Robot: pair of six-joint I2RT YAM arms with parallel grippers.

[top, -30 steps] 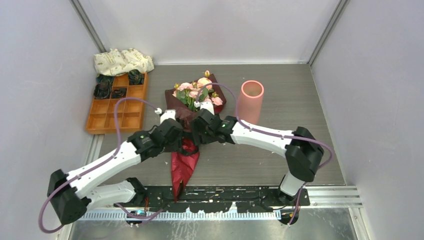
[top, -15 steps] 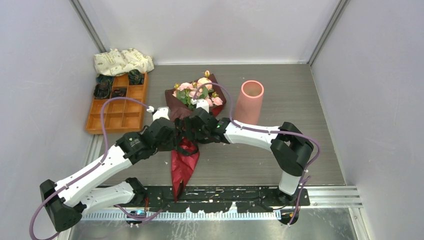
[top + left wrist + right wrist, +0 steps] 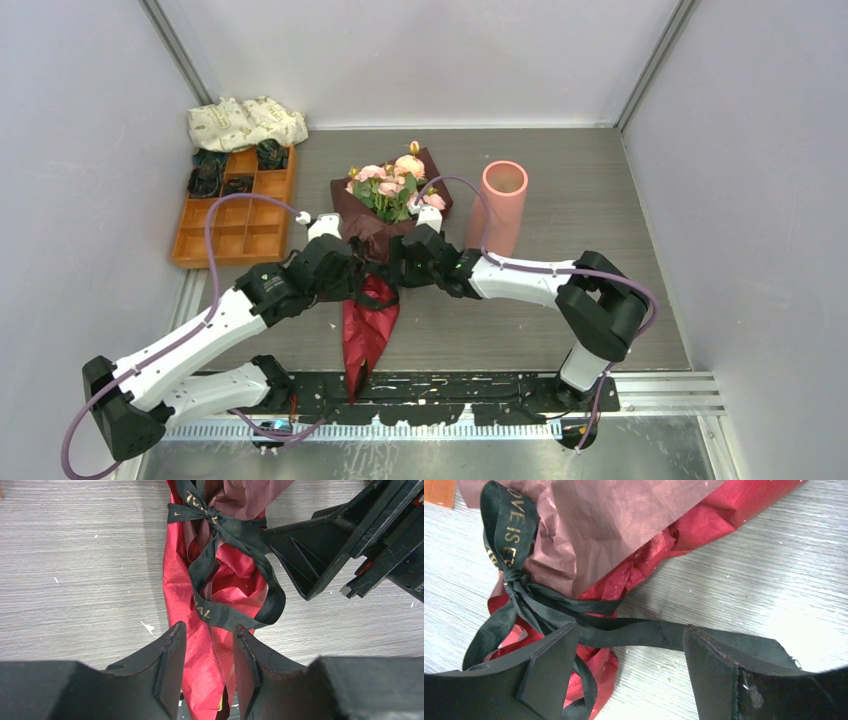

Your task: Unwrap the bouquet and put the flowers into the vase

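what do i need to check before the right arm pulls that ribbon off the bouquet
1. Ribbon tail lies between the right fingers: ok
2. Right fingers shut on that tail: not ok, they stand wide open
3. Left fingers pin the paper: not ok, they are still open above it
4. Knot undone: not ok, it is tied
5. Vase upright, mouth clear: ok
6. Flowers free of the paper: not ok

The bouquet (image 3: 385, 195) lies between the tray (image 3: 262, 215) and the vase (image 3: 497, 215).
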